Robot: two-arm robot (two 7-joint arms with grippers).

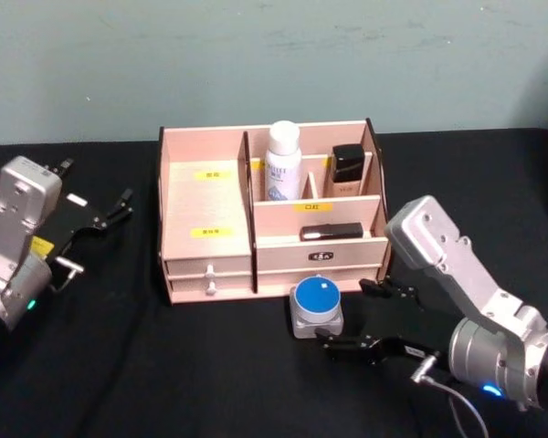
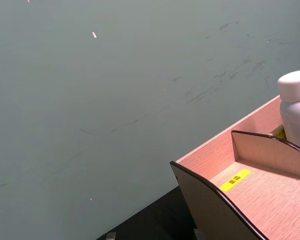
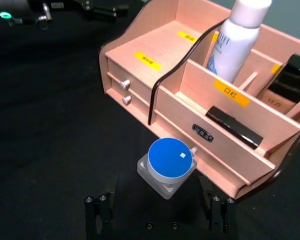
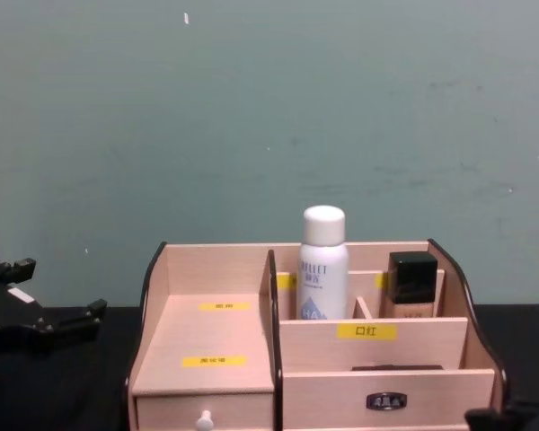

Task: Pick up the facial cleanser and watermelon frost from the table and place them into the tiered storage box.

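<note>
The tiered storage box [image 1: 205, 196] [image 3: 160, 50] [image 4: 216, 332] [image 2: 270, 195] stands mid-table. The facial cleanser [image 1: 283, 162] [image 3: 235, 42] [image 4: 322, 269] [image 2: 296, 107], a white bottle, is upright in its rear middle compartment. The watermelon frost [image 1: 317, 306] [image 3: 170, 160], a small grey jar with a blue round lid, sits on the cloth just in front of the box. My right gripper [image 1: 370, 319] [image 3: 159, 220] is low on the table, right of the jar. It is open, with the jar just ahead of its fingertips. My left gripper [image 1: 91, 233] [image 4: 45, 296] is parked open at the left.
A dark-capped cosmetic bottle [image 1: 347, 169] [image 4: 411, 283] stands in the box's rear right compartment. A black tube [image 1: 331, 232] [image 3: 235, 127] lies in the lower right tier. Black cloth [image 1: 164, 365] covers the table and a teal wall rises close behind the box.
</note>
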